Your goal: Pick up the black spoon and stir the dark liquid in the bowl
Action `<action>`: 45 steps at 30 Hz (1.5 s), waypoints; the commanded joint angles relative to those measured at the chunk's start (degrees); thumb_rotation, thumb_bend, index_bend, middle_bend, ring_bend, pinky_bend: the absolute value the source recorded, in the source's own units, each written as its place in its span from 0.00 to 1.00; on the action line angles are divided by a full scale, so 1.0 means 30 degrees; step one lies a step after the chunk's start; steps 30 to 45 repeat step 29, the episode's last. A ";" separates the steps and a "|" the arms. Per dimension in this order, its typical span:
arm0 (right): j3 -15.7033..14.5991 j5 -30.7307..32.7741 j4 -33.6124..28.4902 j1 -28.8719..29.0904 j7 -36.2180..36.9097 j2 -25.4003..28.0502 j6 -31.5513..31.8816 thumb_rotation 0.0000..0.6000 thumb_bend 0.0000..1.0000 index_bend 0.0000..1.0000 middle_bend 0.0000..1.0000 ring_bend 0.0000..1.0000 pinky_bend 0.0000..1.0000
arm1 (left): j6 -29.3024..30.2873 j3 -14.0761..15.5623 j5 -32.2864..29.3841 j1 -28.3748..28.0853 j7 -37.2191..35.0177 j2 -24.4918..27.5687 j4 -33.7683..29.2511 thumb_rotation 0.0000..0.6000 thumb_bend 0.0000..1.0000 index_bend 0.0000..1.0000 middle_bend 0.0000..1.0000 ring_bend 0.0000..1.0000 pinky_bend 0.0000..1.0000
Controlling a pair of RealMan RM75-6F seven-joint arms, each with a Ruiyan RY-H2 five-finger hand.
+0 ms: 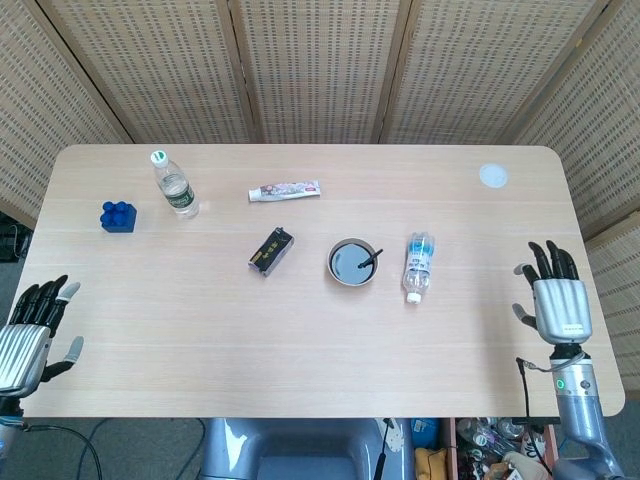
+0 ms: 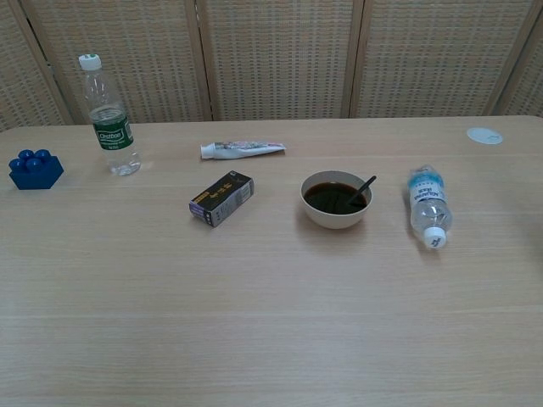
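Black spoon (image 2: 361, 190) rests in the bowl (image 2: 336, 211) of dark liquid (image 2: 331, 197) — both hands, left (image 1: 27, 340) and right (image 1: 557, 301), empty, fingers spread, at the table's (image 1: 300, 350) edges.

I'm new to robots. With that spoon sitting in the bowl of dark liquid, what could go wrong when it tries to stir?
The black spoon has only a thin handle above the bowl rim, so the right robot hand, now open at the table edge, may fumble it. A clumsy grasp might tip the bowl and spill the dark liquid. The lying bottle beside it could be knocked.
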 commanded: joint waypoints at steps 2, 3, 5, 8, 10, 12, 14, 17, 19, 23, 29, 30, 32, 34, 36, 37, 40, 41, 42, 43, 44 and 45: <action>-0.0155 -0.0265 -0.0311 -0.0615 -0.0322 -0.0151 0.0592 1.00 0.31 0.42 0.20 0.07 0.17 | 0.0048 0.0062 0.0024 0.0067 0.0183 -0.0029 -0.0083 1.00 0.44 0.00 0.00 0.00 0.00; -0.0171 -0.0326 -0.0406 -0.0740 -0.0404 -0.0179 0.0732 1.00 0.31 0.42 0.20 0.07 0.17 | 0.0060 0.0078 0.0022 0.0088 0.0208 -0.0048 -0.0100 1.00 0.44 0.00 0.00 0.00 0.00; -0.0253 -0.0399 -0.0674 -0.1030 -0.0376 -0.0174 0.0907 1.00 0.31 0.42 0.20 0.07 0.17 | 0.0082 0.0126 0.0053 0.0127 0.0248 -0.0102 -0.0113 1.00 0.44 0.00 0.00 0.00 0.00; -0.0298 -0.0363 -0.0940 -0.1346 -0.0322 -0.0120 0.0854 1.00 0.31 0.42 0.20 0.07 0.17 | 0.0134 0.0190 0.0186 0.0151 0.0326 -0.0182 -0.0097 1.00 0.44 0.00 0.00 0.00 0.00; -0.0310 -0.0329 -0.0995 -0.1484 -0.0344 -0.0121 0.0765 1.00 0.31 0.42 0.20 0.07 0.17 | 0.0143 0.0217 0.0236 0.0157 0.0378 -0.0218 -0.0084 1.00 0.44 0.00 0.00 0.00 0.00; -0.0322 -0.0339 -0.1069 -0.1611 -0.0385 -0.0092 0.0666 1.00 0.31 0.42 0.20 0.07 0.16 | 0.0115 0.0235 0.0227 0.0164 0.0452 -0.0242 -0.0074 1.00 0.44 0.00 0.00 0.00 0.00; -0.0339 -0.0380 -0.1211 -0.1687 -0.0418 -0.0029 0.0555 1.00 0.31 0.42 0.20 0.07 0.16 | 0.0093 0.0252 0.0225 0.0168 0.0518 -0.0249 -0.0089 1.00 0.44 0.00 0.00 0.00 0.00; -0.0344 -0.0512 -0.1425 -0.1779 -0.0505 0.0054 0.0435 1.00 0.31 0.42 0.20 0.07 0.15 | 0.0024 0.0266 0.0216 0.0149 0.0580 -0.0252 -0.0146 1.00 0.44 0.00 0.00 0.00 0.00; -0.0349 -0.0633 -0.1525 -0.1822 -0.0532 0.0067 0.0391 1.00 0.31 0.42 0.20 0.07 0.15 | 0.0011 0.0261 0.0213 0.0142 0.0603 -0.0273 -0.0170 1.00 0.44 0.00 0.00 0.00 0.00; -0.0617 -0.1498 -0.1925 -0.1893 -0.0128 0.0216 0.0416 1.00 0.31 0.42 0.20 0.07 0.15 | -0.0042 0.0283 0.0228 0.0126 0.0643 -0.0282 -0.0171 1.00 0.44 0.00 0.00 0.00 0.00; -0.0651 -0.2043 -0.2352 -0.2023 -0.0264 0.0249 0.0497 1.00 0.31 0.42 0.20 0.07 0.15 | -0.0198 0.0234 0.0172 0.0028 0.0688 -0.0327 -0.0167 1.00 0.44 0.00 0.00 0.00 0.00; -0.0651 -0.2043 -0.2352 -0.2023 -0.0264 0.0249 0.0497 1.00 0.31 0.42 0.20 0.07 0.15 | -0.0198 0.0234 0.0172 0.0028 0.0688 -0.0327 -0.0167 1.00 0.44 0.00 0.00 0.00 0.00; -0.0651 -0.2043 -0.2352 -0.2023 -0.0264 0.0249 0.0497 1.00 0.31 0.42 0.20 0.07 0.15 | -0.0198 0.0234 0.0172 0.0028 0.0688 -0.0327 -0.0167 1.00 0.44 0.00 0.00 0.00 0.00; -0.0651 -0.2043 -0.2352 -0.2023 -0.0264 0.0249 0.0497 1.00 0.31 0.42 0.20 0.07 0.15 | -0.0198 0.0234 0.0172 0.0028 0.0688 -0.0327 -0.0167 1.00 0.44 0.00 0.00 0.00 0.00; -0.0651 -0.2043 -0.2352 -0.2023 -0.0264 0.0249 0.0497 1.00 0.31 0.42 0.20 0.07 0.15 | -0.0198 0.0234 0.0172 0.0028 0.0688 -0.0327 -0.0167 1.00 0.44 0.00 0.00 0.00 0.00; -0.0651 -0.2043 -0.2352 -0.2023 -0.0264 0.0249 0.0497 1.00 0.31 0.42 0.20 0.07 0.15 | -0.0198 0.0234 0.0172 0.0028 0.0688 -0.0327 -0.0167 1.00 0.44 0.00 0.00 0.00 0.00; -0.0651 -0.2043 -0.2352 -0.2023 -0.0264 0.0249 0.0497 1.00 0.31 0.42 0.20 0.07 0.15 | -0.0198 0.0234 0.0172 0.0028 0.0688 -0.0327 -0.0167 1.00 0.44 0.00 0.00 0.00 0.00; -0.0651 -0.2043 -0.2352 -0.2023 -0.0264 0.0249 0.0497 1.00 0.31 0.42 0.20 0.07 0.15 | -0.0198 0.0234 0.0172 0.0028 0.0688 -0.0327 -0.0167 1.00 0.44 0.00 0.00 0.00 0.00; -0.0651 -0.2043 -0.2352 -0.2023 -0.0264 0.0249 0.0497 1.00 0.31 0.42 0.20 0.07 0.15 | -0.0198 0.0234 0.0172 0.0028 0.0688 -0.0327 -0.0167 1.00 0.44 0.00 0.00 0.00 0.00; -0.0651 -0.2043 -0.2352 -0.2023 -0.0264 0.0249 0.0497 1.00 0.31 0.42 0.20 0.07 0.15 | -0.0198 0.0234 0.0172 0.0028 0.0688 -0.0327 -0.0167 1.00 0.44 0.00 0.00 0.00 0.00; -0.0651 -0.2043 -0.2352 -0.2023 -0.0264 0.0249 0.0497 1.00 0.31 0.42 0.20 0.07 0.15 | -0.0198 0.0234 0.0172 0.0028 0.0688 -0.0327 -0.0167 1.00 0.44 0.00 0.00 0.00 0.00; -0.0651 -0.2043 -0.2352 -0.2023 -0.0264 0.0249 0.0497 1.00 0.31 0.42 0.20 0.07 0.15 | -0.0198 0.0234 0.0172 0.0028 0.0688 -0.0327 -0.0167 1.00 0.44 0.00 0.00 0.00 0.00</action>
